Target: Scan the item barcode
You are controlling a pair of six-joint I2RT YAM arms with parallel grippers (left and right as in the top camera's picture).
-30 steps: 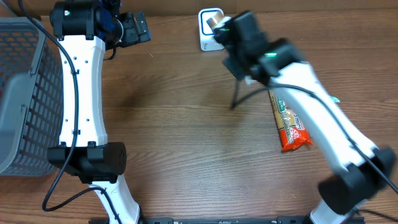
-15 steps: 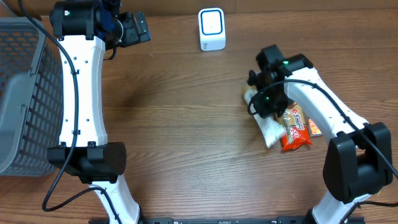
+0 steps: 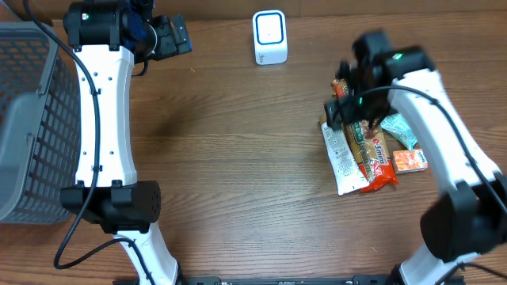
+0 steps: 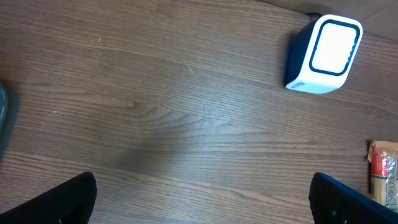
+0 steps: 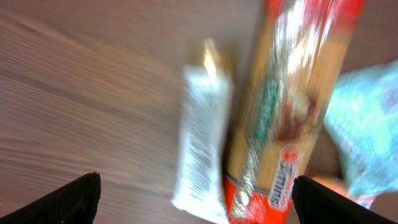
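Right tool [image 5: 196, 200] now over packets [image 3: 348, 161]

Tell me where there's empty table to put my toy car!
The big bare stretch of table in the middle, between the left arm and the pile of snack packets, below the white scanner. The right side is crowded: packets lie bunched under the right arm.

Even light, soft shadows; packets [image 5: 292, 93] motion-blurred in right wrist view.
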